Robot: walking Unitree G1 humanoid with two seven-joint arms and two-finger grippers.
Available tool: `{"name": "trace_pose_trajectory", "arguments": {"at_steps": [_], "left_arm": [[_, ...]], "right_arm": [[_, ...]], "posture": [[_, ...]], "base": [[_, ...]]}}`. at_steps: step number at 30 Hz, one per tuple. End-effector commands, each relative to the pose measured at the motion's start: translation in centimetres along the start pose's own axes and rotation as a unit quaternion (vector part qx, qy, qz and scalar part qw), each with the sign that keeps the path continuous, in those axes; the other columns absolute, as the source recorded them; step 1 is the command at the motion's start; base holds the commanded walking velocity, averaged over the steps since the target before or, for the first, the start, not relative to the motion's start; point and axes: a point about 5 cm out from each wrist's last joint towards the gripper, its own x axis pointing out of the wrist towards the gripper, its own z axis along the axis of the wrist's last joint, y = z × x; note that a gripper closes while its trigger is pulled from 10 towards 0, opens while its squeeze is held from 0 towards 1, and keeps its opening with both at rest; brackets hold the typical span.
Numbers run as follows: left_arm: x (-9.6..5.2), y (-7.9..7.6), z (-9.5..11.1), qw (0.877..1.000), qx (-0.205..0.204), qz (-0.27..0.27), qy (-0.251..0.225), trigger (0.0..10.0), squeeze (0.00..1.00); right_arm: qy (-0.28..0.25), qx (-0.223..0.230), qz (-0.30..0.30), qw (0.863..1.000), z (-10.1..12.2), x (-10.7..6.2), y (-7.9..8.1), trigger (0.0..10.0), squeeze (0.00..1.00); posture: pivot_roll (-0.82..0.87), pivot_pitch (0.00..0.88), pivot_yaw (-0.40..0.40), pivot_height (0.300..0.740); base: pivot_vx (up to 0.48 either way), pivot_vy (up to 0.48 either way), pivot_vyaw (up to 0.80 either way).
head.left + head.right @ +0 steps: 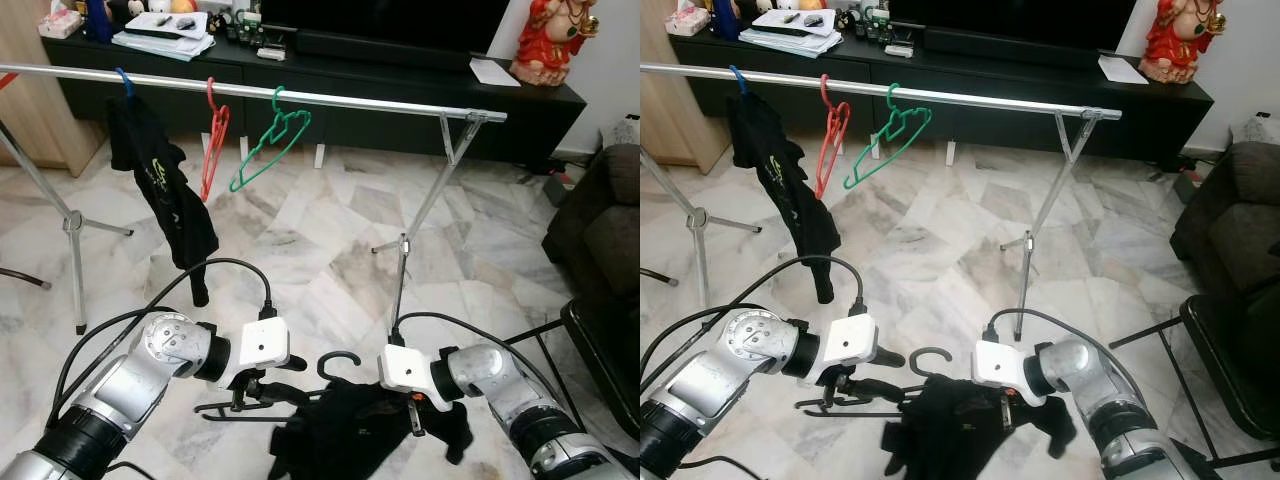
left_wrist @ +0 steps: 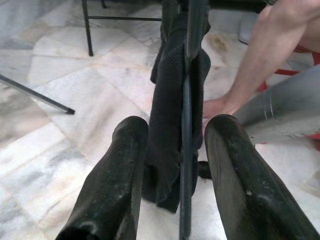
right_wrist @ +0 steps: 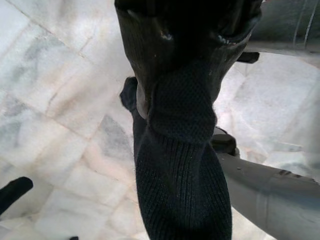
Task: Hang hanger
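Low over the shiny marble floor point(image 1: 330, 240), I hold a thin black hanger point(image 1: 335, 362) with a soft knitted black top point(image 1: 350, 435) on it. My left fingers point(image 2: 120, 180) are open around its bar. My right fingers point(image 3: 150, 60) squeeze the cloth. The silver rail point(image 1: 330, 98) stands ahead.

Premises: a home living room. Marble floor point(image 1: 300, 230), black TV console point(image 1: 330, 75), dark sofa point(image 1: 605, 215). Clothes rail point(image 1: 250, 92) stands indoors.
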Motion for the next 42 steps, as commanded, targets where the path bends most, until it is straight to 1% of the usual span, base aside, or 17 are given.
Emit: {"name": "trace_pose_trajectory", "arguments": {"at_steps": [1,3,7,10,15,16,18,19,21,23,25,26,29,32,36,40,42], "left_arm": [[-1.0,0.5,-0.5,0.999,-0.008,0.032,0.003,10.0,1.0],[-1.2,0.7,-0.6,0.999,-0.011,0.045,0.003,10.0,1.0],[-3.1,1.7,-1.6,0.987,-0.044,0.156,-0.012,10.0,1.0],[-4.1,1.7,-2.5,0.974,-0.069,0.215,-0.024,10.0,1.0],[-4.9,1.4,-3.7,0.959,-0.092,0.267,-0.023,10.0,1.0],[-5.4,0.8,-5.2,0.94,-0.13,0.313,-0.029,10.0,1.0],[-5.5,0.2,-6.0,0.93,-0.148,0.336,-0.033,10.0,1.0],[-5.5,0.2,-6.0,0.93,-0.148,0.336,-0.033,10.0,1.0],[-5.5,0.2,-7.1,0.906,-0.163,0.39,-0.028,10.0,0.99],[-5.6,0.1,-8.1,0.886,-0.187,0.423,-0.028,10.0,0.0],[-5.7,-0.2,-8.9,0.871,-0.203,0.447,-0.023,10.0,0.0],[-5.6,-0.5,-9.8,0.855,-0.224,0.467,-0.024,10.0,0.0],[-5.3,-0.9,-10.6,0.842,-0.242,0.482,-0.018,10.0,0.0],[-3.7,-1.8,-11.2,0.843,-0.271,0.464,-0.022,10.0,0.0],[-1.9,-2.4,-11.2,0.852,-0.283,0.439,-0.031,10.0,0.0],[-0.9,-2.7,-11.1,0.857,-0.293,0.421,-0.043,10.0,0.0],[-0.3,-3.1,-11.4,0.866,-0.292,0.405,-0.036,10.0,0.0]], "right_arm": [[0.001,0.007,-0.014,1.0,-0.5,-0.5,0.0,0.0,0.0],[0.0,0.007,-0.021,1.0,-0.5,-0.6,-0.1,0.0,0.0],[0.005,0.013,-0.065,0.998,-0.7,-1.5,-0.8,0.0,0.0],[0.005,0.007,-0.08,0.997,-0.6,-2.0,-1.2,0.0,0.0],[0.004,0.001,-0.099,0.995,-0.3,-2.7,-1.7,0.0,0.0],[0.006,-0.009,-0.107,0.994,0.1,-3.3,-2.2,0.0,0.0],[0.006,-0.017,-0.111,0.994,0.3,-3.6,-2.4,0.0,0.0],[0.006,-0.017,-0.111,0.994,0.3,-3.6,-2.4,0.0,0.0],[0.001,-0.032,-0.119,0.992,1.1,-3.8,-2.9,0.0,0.0],[-0.001,-0.044,-0.126,0.991,1.7,-4.0,-3.3,0.0,0.0],[-0.004,-0.053,-0.133,0.99,2.3,-4.3,-3.7,0.0,0.0],[-0.012,-0.061,-0.144,0.988,2.9,-4.6,-4.2,0.0,0.0],[-0.025,-0.071,-0.149,0.986,3.6,-4.7,-4.5,0.0,0.0],[-0.057,-0.095,-0.131,0.985,5.2,-4.4,-4.5,0.0,0.0],[-0.088,-0.122,-0.111,0.982,7.0,-4.2,-4.5,0.0,0.0],[-0.091,-0.144,-0.116,0.979,7.9,-4.6,-4.8,0.0,0.0],[-0.112,-0.156,-0.116,0.974,9.0,-5.1,-5.0,0.0,0.0]], "posture": [[0.02,0.151,-0.12,0.74],[0.02,0.151,-0.12,0.74],[0.02,0.154,-0.123,0.74],[0.02,0.156,-0.123,0.74],[0.01,0.154,-0.122,0.74],[0.01,0.154,-0.122,0.74],[0.01,0.148,-0.122,0.74],[0.01,0.148,-0.122,0.74],[0.01,0.146,-0.119,0.74],[0.01,0.138,-0.115,0.74],[0.01,0.137,-0.114,0.74],[0.01,0.133,-0.113,0.74],[0.01,0.131,-0.11,0.74],[0.0,0.125,-0.111,0.74],[0.0,0.13,-0.115,0.74],[0.0,0.133,-0.117,0.74],[0.0,0.138,-0.118,0.74]], "base": [[0.0,0.0,0.0],[0.0,0.0,0.0],[0.0,0.0,0.0],[0.0,0.0,0.0],[0.0,0.0,0.0],[0.0,0.0,0.0],[0.0,0.0,0.0],[0.0,0.0,0.0],[0.0,0.0,0.0],[0.0,0.0,0.0],[0.0,0.0,0.0],[0.0,0.0,0.0],[0.0,0.0,0.0],[0.0,0.0,0.0],[0.0,0.0,0.0],[0.0,0.0,0.0],[0.0,0.0,0.0]]}}
